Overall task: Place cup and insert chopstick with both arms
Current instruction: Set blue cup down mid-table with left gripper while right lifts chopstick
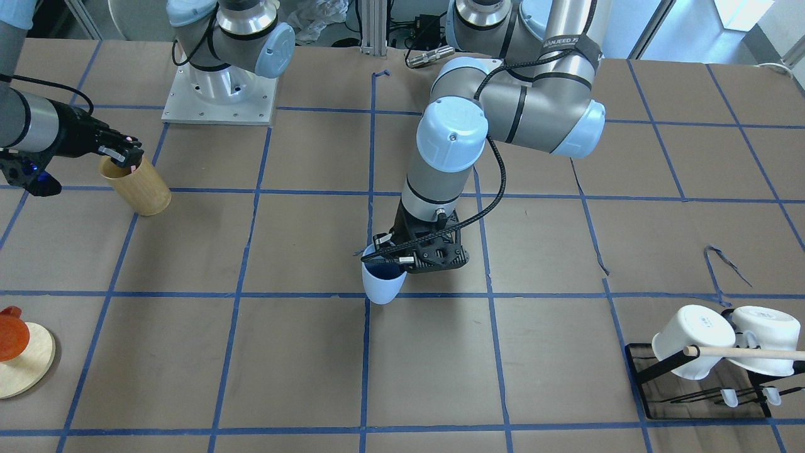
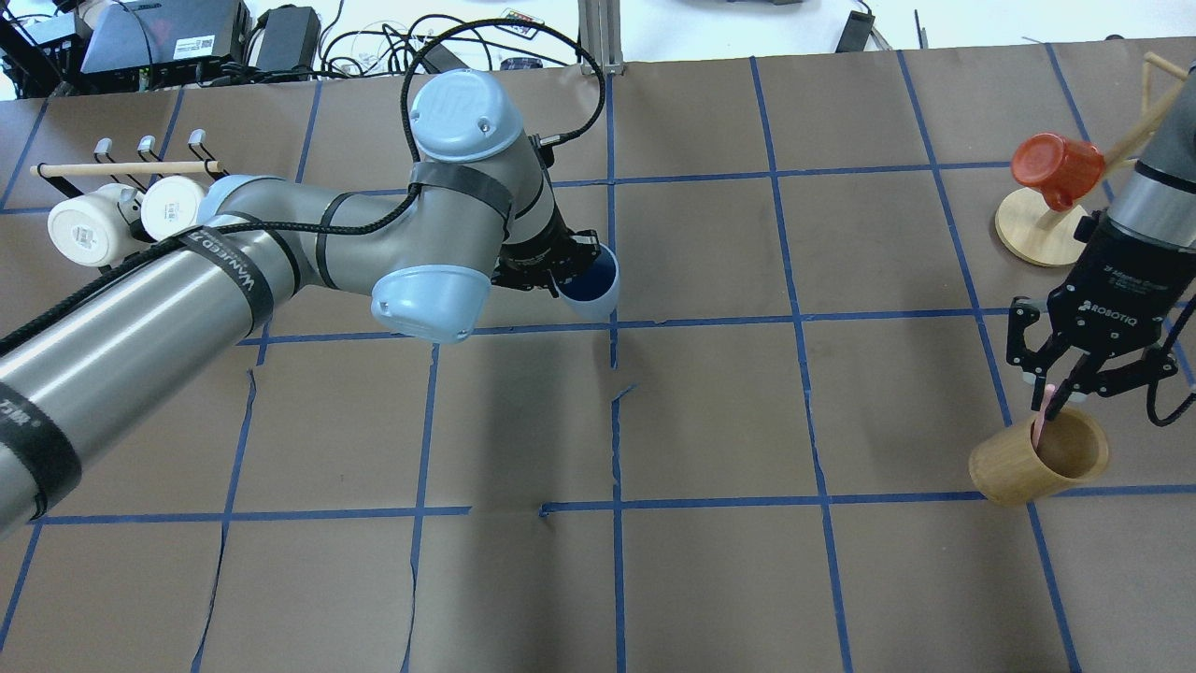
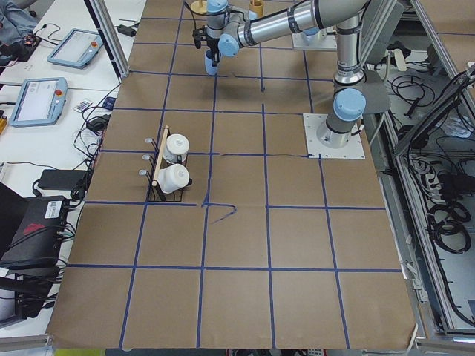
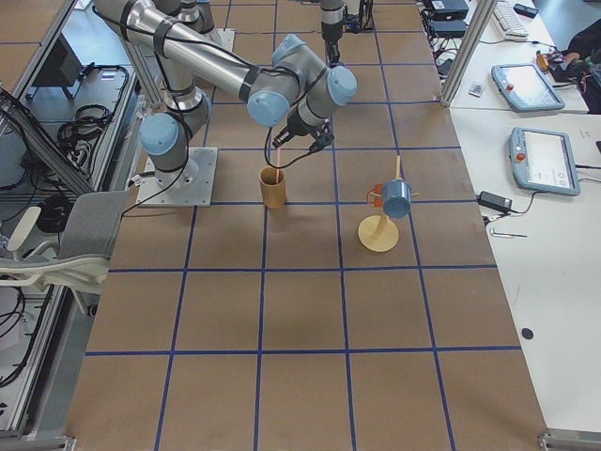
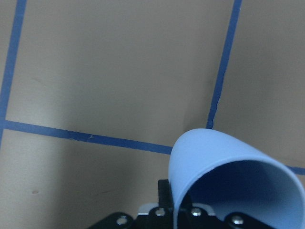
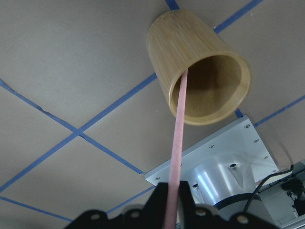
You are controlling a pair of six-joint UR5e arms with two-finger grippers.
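The pale blue cup (image 1: 382, 284) hangs near the table's middle, slightly tilted, with its blue inside showing (image 2: 590, 278). My left gripper (image 1: 391, 251) is shut on its rim, and the cup fills the lower right of the left wrist view (image 5: 228, 176). My right gripper (image 2: 1054, 397) is shut on a pale pink chopstick (image 6: 178, 143). The stick points down, with its lower end inside the mouth of a tan wooden holder (image 6: 190, 67) (image 2: 1004, 472). The holder stands just below the gripper.
A black rack (image 1: 648, 365) with two white mugs (image 1: 692, 343) on a wooden rod stands at my far left. An orange-red cup hangs on a round wooden stand (image 2: 1028, 234) beyond the holder. The right arm's base plate (image 1: 182, 113) lies at my table edge.
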